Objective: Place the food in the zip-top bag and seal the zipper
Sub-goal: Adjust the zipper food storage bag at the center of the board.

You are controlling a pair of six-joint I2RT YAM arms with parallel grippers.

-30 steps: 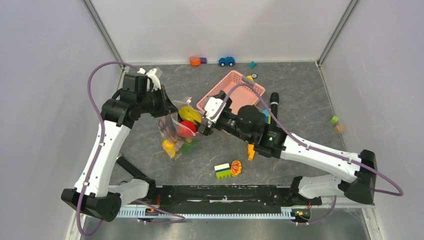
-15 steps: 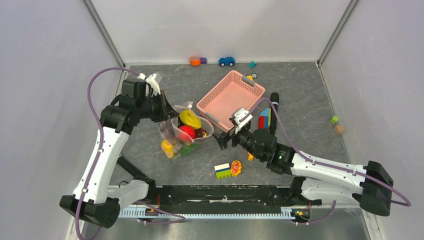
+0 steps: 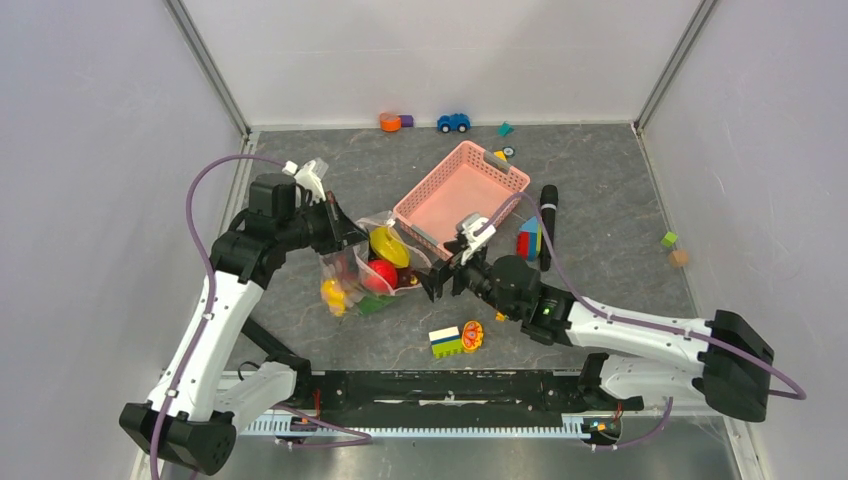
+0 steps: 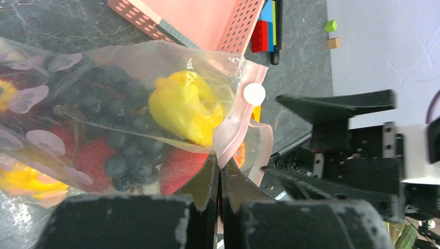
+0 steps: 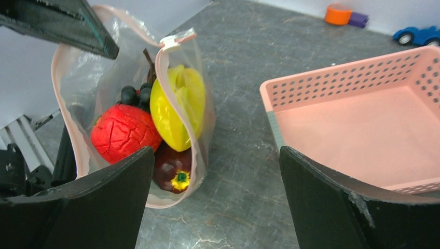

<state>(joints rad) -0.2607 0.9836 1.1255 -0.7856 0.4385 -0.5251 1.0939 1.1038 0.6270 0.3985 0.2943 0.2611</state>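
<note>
The left gripper (image 4: 218,167) is clenched on the zipper (image 4: 234,136), pinching that pale pink strip at one side of the mouth and holding the zip-top bag (image 5: 83,72) up and open, just off the pink basket (image 5: 337,78) on its left side in the top view. The right gripper (image 5: 215,155) is released, jaws spread wide and grasping nothing, hovering at the basket's near left corner and facing the bag's mouth. Inside the bag sit a yellow star fruit, a red crinkled fruit (image 5: 124,132), a dark purple-brown mangosteen (image 5: 174,168) and a cluster of dark berries (image 5: 137,94); more yellow and green shows through the plastic at the end farthest from the basket, though what those pieces are is hard to tell. The loading part looks done or close to it. The sealing is not: the two pink lips stand well apart in a wide loop. What seems left is to bring the lips together and press along the strip, likely with the free gripper working against the held edge.
</note>
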